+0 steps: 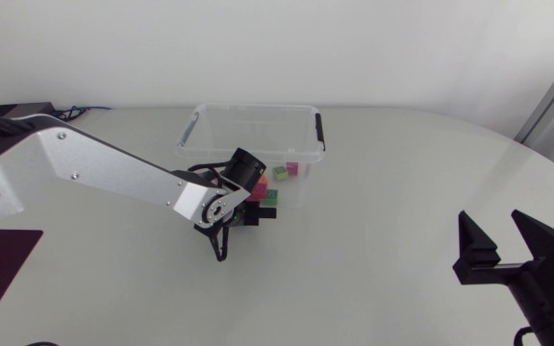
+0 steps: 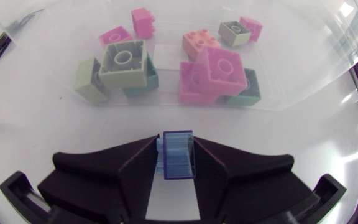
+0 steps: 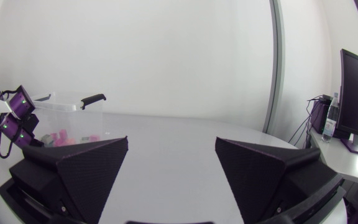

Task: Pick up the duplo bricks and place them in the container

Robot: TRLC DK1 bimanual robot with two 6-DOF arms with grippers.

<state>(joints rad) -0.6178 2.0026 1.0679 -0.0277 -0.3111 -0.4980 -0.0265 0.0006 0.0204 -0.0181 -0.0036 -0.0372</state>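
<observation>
My left gripper (image 2: 176,167) is shut on a small translucent blue brick (image 2: 178,154), just in front of the clear plastic container (image 2: 303,68). Inside the container lie several bricks, among them a large pink one (image 2: 220,68), a sage green one (image 2: 124,62) and a peach one (image 2: 199,42). From overhead, the left gripper (image 1: 248,213) sits at the container's (image 1: 248,110) near side, where green (image 1: 279,173) and pink (image 1: 292,169) bricks show through the wall. My right gripper (image 1: 504,246) stands open and empty at the table's right front, far from the container (image 3: 73,104).
The container has black latch handles (image 1: 319,129) on its ends. A dark purple mat (image 1: 8,258) lies at the table's left edge under my left arm (image 1: 94,171). The white tabletop (image 1: 392,192) stretches between the two arms.
</observation>
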